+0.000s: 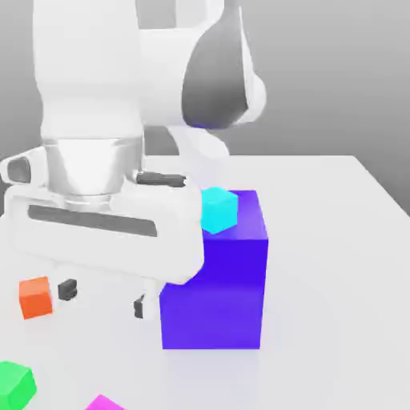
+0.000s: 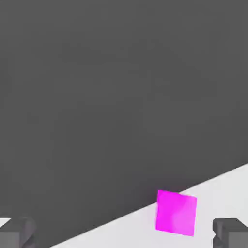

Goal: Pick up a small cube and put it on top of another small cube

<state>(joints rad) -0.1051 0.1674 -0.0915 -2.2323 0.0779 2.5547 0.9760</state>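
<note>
— Progress of the stacking, how is it judged?
— Tool (image 1: 104, 300) is seen at middle left of the exterior view, with fingers spread apart and nothing gripped. Cyan cube (image 1: 219, 210) is placed on the big blue block (image 1: 213, 292), near the centre; orange cube (image 1: 35, 297) is at lower left.
— And what is left?
— Probably everything: no small cube is seen stacked on another.

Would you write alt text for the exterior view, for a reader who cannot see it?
A white robot arm holds its open, empty gripper above a pale table, beside a large blue block with a small cyan cube on top. Small orange, green and magenta cubes lie nearby.
</note>
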